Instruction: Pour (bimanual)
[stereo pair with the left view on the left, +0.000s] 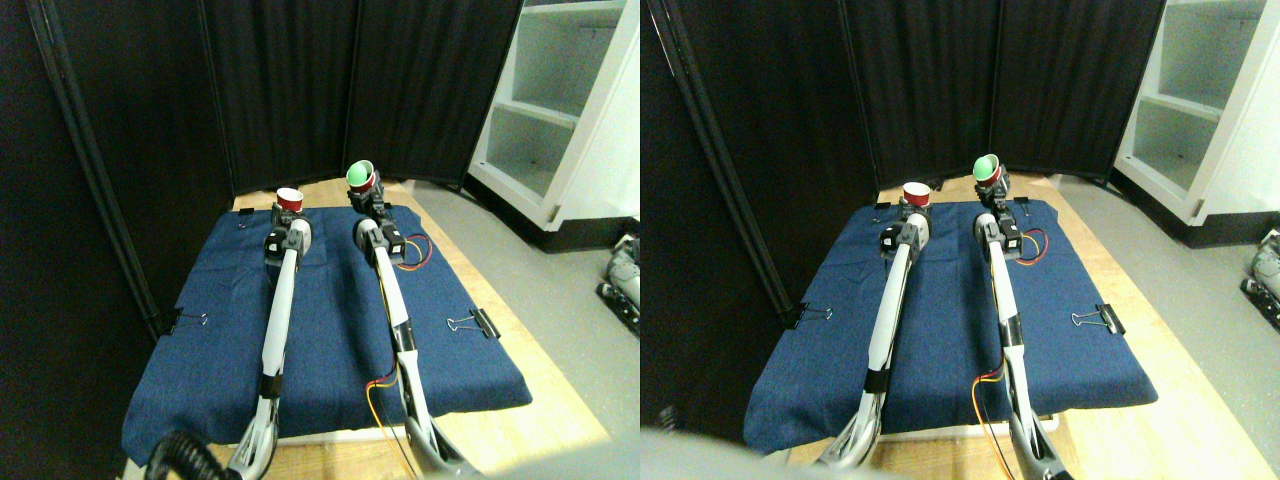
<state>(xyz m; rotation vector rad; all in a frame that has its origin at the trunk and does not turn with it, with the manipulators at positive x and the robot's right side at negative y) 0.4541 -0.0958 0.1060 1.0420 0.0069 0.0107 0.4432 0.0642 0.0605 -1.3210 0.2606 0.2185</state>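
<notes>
Right, down at the near edge both pale manipulators rise from the bottom and stretch away across the blue cloth (330, 350) spread over the wooden surface (540, 400), with a binder clip (473, 323) pinching the cloth on the right and another clip (185, 320) on the left. Further out, the left claw (287, 213) sits right under a red cup (289, 199) that stands upright, white rim up; it looks closed around the cup's base. Just to the right, the right claw (365, 192) carries a second red cup (361, 175), held higher and tipped toward the left cup, its green inside showing; the two cups stay apart. Red and yellow wires (412, 255) loop beside the right arm. Behind it all, black screens (290, 90) and a white shelf unit (560, 110).
</notes>
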